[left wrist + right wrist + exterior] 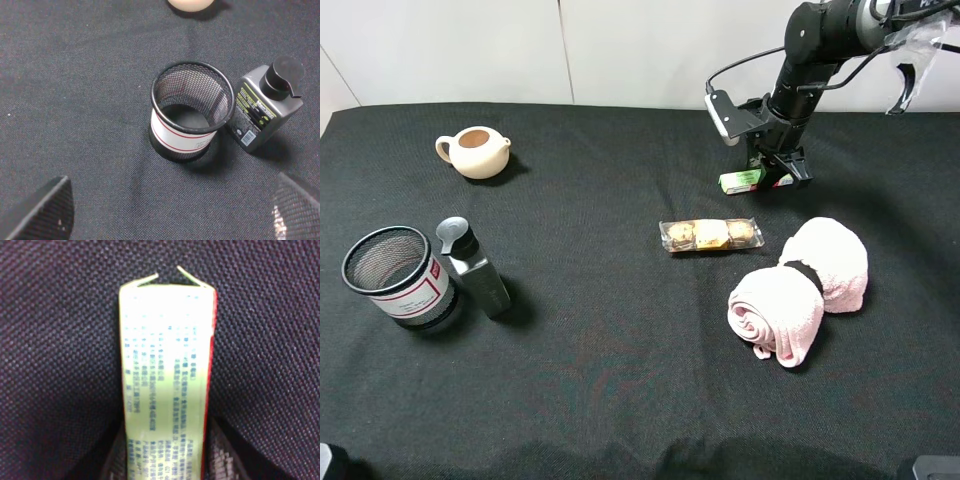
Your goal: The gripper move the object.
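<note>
The slim white box [742,181] is sitting right of centre, toward the back of the black tabletop [600,380]. Its long axis is running roughly side to side in the high view, and its green end is pointing left. The right tool [778,168] is pinching its other end between both fingers, with the right arm [810,70] reaching steeply down from the upper right. The left tool [170,217] is hovering, fingers spread wide, clear of the mesh cup [192,112] and the grey bottle [260,112].

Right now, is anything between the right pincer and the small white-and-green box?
Nothing visible. The right pincer straddles the box, a finger on each side; the biscuit packet lies apart, nearer the table's front.
</note>
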Tool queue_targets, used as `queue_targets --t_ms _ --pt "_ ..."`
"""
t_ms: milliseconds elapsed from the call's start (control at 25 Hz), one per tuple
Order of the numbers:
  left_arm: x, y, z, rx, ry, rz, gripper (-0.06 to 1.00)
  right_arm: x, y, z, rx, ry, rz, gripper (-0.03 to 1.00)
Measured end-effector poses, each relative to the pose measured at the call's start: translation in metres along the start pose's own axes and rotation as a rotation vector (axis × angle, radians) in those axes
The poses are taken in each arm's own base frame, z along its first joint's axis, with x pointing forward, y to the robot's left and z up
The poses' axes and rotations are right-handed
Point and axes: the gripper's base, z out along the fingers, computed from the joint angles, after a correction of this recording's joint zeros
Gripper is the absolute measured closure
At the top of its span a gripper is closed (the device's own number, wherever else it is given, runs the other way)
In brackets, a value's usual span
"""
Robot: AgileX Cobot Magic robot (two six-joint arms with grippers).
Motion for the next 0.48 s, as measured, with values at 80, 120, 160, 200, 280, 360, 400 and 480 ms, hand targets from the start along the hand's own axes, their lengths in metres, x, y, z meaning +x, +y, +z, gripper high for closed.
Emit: queue_targets --t_ms 80,120,160,200,280,360,400,480 --pt "0.0000 0.0000 0.0000 0.000 0.000 0.000 0.11 0.0000 0.0000 0.0000 0.000 0.000 0.000 0.68" --pt "0.0000 0.0000 0.0000 0.000 0.000 0.000 0.11 0.0000 0.0000 0.0000 0.000 0.000 0.000 0.68" --pt "0.0000 0.0000 0.0000 0.000 0.000 0.000 0.11 0.0000 0.0000 0.0000 0.000 0.000 0.000 0.68" --pt "0.0000 0.0000 0.0000 0.000 0.000 0.000 0.11 0.0000 0.0000 0.0000 0.000 0.000 0.000 0.68" --pt "0.0000 0.0000 0.0000 0.000 0.000 0.000 0.11 0.0000 0.0000 0.0000 0.000 0.000 0.000 0.68" --pt "0.0000 0.0000 0.0000 0.000 0.000 0.000 0.11 0.0000 0.0000 0.0000 0.000 0.000 0.000 0.68" --pt "0.0000 0.0000 0.0000 0.000 0.000 0.000 0.11 0.0000 0.0001 0.0000 -0.001 0.000 0.000 0.68" --pt "0.0000 0.0000 0.0000 0.000 0.000 0.000 0.11 0.0000 0.0001 0.0000 -0.001 0.000 0.000 0.68"
